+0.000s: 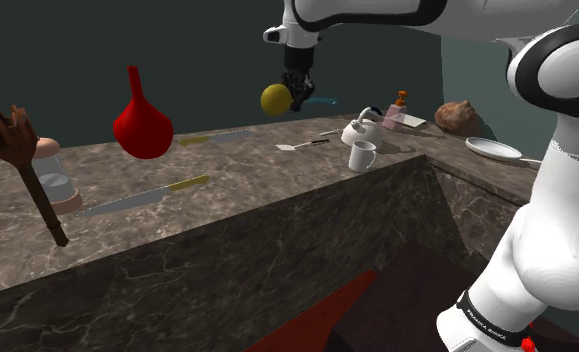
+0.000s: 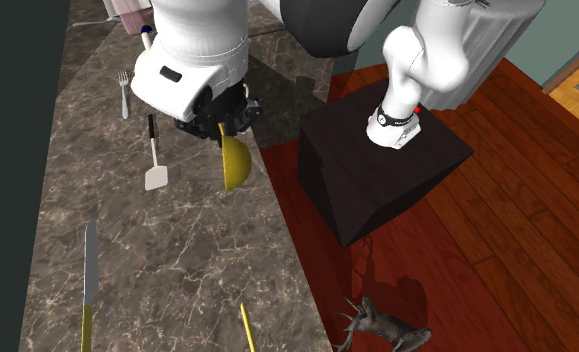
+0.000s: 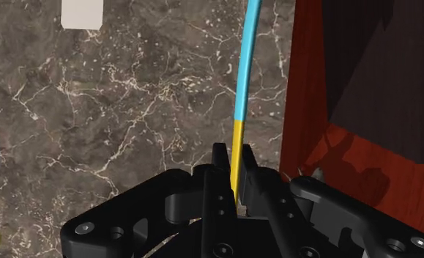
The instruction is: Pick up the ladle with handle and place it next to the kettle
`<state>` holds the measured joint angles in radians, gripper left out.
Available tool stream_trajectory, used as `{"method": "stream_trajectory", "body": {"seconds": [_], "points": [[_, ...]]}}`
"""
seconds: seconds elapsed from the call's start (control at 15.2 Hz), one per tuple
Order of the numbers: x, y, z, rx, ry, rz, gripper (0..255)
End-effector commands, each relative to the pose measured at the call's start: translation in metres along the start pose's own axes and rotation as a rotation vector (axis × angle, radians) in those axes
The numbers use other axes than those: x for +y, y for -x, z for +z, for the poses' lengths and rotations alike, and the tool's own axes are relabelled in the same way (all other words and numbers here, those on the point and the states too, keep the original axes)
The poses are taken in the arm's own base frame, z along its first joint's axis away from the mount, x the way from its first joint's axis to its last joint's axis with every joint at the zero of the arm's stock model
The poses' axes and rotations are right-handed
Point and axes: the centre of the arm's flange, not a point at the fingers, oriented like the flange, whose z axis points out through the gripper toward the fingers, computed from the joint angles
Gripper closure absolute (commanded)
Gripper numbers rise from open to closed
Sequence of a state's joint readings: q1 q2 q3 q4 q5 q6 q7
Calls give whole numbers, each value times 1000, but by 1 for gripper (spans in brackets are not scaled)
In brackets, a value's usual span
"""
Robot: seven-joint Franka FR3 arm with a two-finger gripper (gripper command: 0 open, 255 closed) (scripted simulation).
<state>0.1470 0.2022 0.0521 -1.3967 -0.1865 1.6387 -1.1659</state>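
Clearly the ladle is off the counter, hanging in the air above and to the left of the kettle in the shoulder view, with its yellow bowl farthest from the kettle and its thin handle, yellow then blue, pointing back toward it. The gripper is clamped on the yellow part of the handle, right beside the bowl. I judge the ladle stiff, light and smooth but bowl-heavy, so a hold low on the handle suits it, lest it swivel.
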Motion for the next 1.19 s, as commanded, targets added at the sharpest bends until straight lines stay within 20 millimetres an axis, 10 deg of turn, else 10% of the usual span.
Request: {"method": "stream_trajectory", "body": {"seconds": [0.0,1.12], "points": [[2,25,5,0,0,-1,255],[20,246,40,0,0,-1,255]]}}
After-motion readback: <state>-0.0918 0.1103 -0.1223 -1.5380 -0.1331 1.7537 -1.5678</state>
